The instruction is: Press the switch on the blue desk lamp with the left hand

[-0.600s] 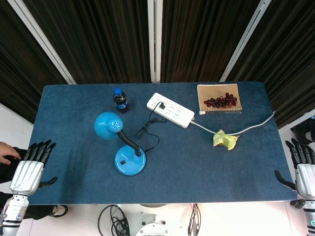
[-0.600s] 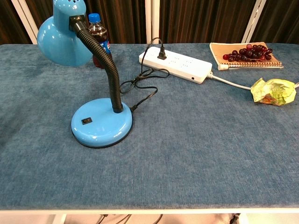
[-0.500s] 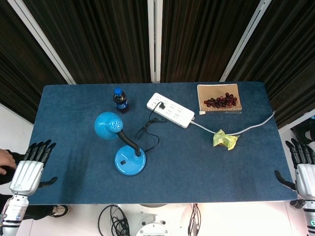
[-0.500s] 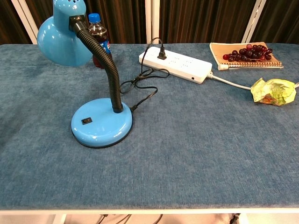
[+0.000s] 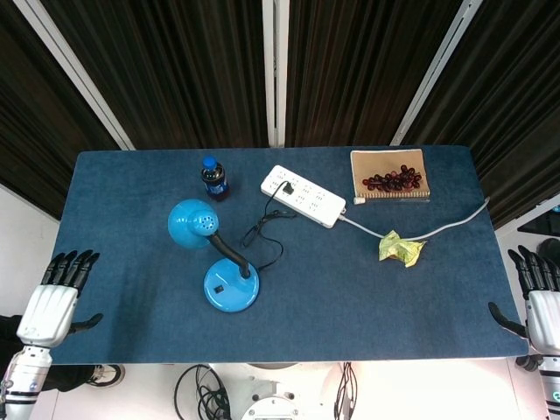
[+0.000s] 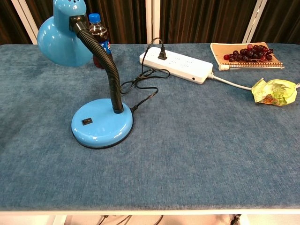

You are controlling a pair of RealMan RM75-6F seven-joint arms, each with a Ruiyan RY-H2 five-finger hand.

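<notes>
At the far left of the head view, the left hand (image 5: 54, 297) hangs just off the left near corner of the blue table (image 5: 131, 227), fingers straight and slightly spread, holding nothing. It is well apart from the blue desk lamp (image 5: 219, 254), which stands left of the table's centre and to the hand's right. The chest view does not show this hand.

The lamp's round base (image 6: 102, 127) sits flat on the cloth. Its small black switch (image 6: 86, 121) lies on the top of the base, on the left near part, untouched. From the back of the base a black flexible neck (image 6: 108, 65) rises and bends up and to the left, so the lamp's long axis runs from the base toward the far left, ending in the blue shade (image 6: 63, 37). In the head view the shade sits up and left of the base, its domed back facing the camera.

Just behind the shade stands a cola bottle (image 5: 213, 177) with a blue cap. The lamp's black cord (image 6: 140, 86) loops across the cloth to a white power strip (image 5: 303, 195), where its plug is seated. Further right lie a notebook (image 5: 389, 166) carrying a bunch of dark grapes (image 5: 394, 179), and nearer, a crumpled yellow-green wrapper (image 5: 401, 248).

At the far right edge the right hand (image 5: 538, 293) rests off the table's right near corner, fingers extended, empty.
</notes>
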